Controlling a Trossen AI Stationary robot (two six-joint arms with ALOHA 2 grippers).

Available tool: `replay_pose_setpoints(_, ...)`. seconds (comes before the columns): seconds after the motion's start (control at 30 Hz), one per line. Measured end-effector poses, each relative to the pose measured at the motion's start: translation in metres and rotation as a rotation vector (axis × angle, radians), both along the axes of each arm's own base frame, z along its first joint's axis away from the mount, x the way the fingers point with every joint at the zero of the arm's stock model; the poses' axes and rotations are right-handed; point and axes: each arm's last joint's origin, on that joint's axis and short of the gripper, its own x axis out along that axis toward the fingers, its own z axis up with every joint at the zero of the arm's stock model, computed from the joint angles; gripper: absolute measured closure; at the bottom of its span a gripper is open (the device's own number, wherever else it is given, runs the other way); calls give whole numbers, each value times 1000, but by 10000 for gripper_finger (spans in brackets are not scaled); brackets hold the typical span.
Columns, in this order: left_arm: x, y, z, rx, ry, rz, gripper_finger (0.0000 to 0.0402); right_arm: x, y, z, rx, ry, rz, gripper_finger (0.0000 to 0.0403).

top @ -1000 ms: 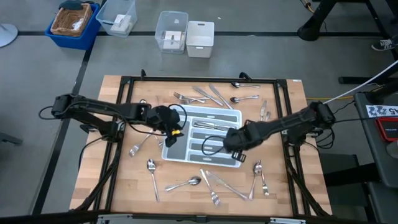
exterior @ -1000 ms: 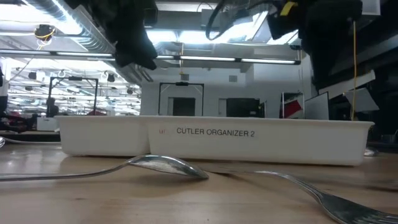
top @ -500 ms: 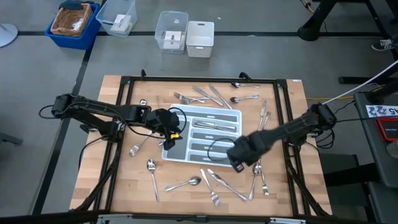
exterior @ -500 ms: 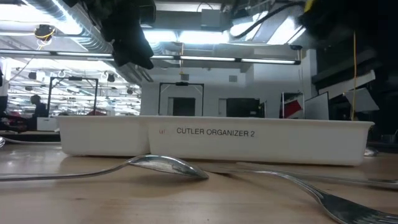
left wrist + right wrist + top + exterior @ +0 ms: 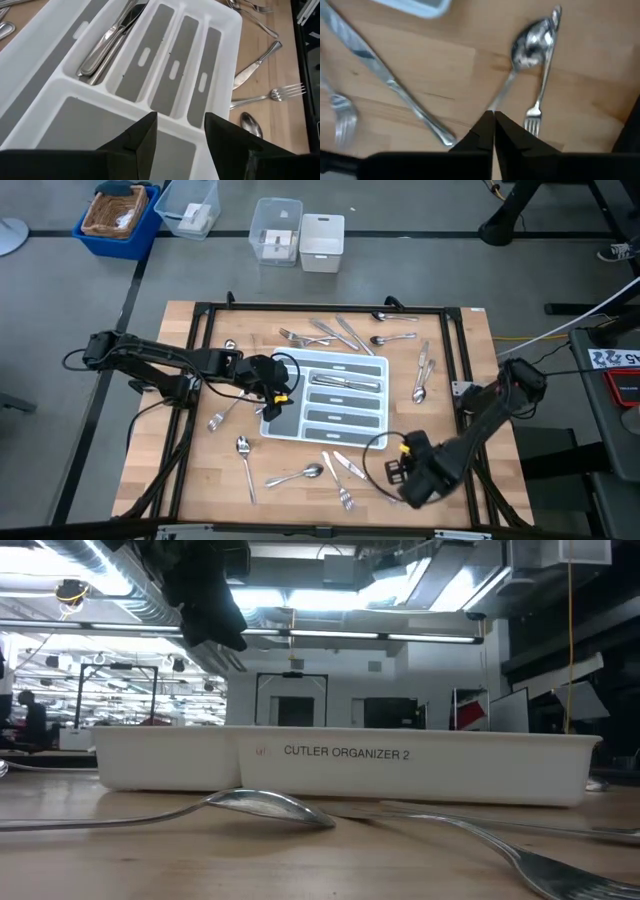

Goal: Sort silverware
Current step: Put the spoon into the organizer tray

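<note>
Fingers [image 5: 493,131] of the right gripper [image 5: 408,476], pressed together and empty, have swung from the tray [image 5: 375,366] to the table's near right, over a spoon [image 5: 530,39] and fork [image 5: 536,115]; left gripper [image 5: 268,385] stays parted over the tray's left end.

Silverware [image 5: 347,332] lies around the tray [image 5: 372,366], some inside.

High: straight down over tray [image 5: 330,395]. Low: table level, near its wall. Wrists: close, downward; left shares tray.

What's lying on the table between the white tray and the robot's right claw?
In the high view, a table knife and a fork lie on the wood between the tray and the right gripper.
</note>
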Motion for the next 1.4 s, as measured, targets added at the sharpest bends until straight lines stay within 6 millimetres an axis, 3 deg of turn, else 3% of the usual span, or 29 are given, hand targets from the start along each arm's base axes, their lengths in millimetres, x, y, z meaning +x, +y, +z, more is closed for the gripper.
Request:
replay_pose_setpoints(0.27, 0, 0, 0, -14, 0, 14, 247, -1, 17, -28, -43, 86, -84, 280)
replay_pose_setpoints(0.47, 0, 0, 0, -12, 0, 13, 247, 7, 20, -51, -114, 108, -117, 260)
replay_pose_setpoints(0.9, 0, 0, 0, -14, 1, 14, 247, 6, 16, -93, -115, 111, -123, 281)
replay_pose_setpoints(1.17, 0, 0, 0, -14, 1, 14, 247, 3, 14, -100, -105, 102, -122, 299)
replay_pose_setpoints(1.4, 0, 0, 0, -15, 1, 14, 247, 3, 13, -106, -98, 67, -113, 370)
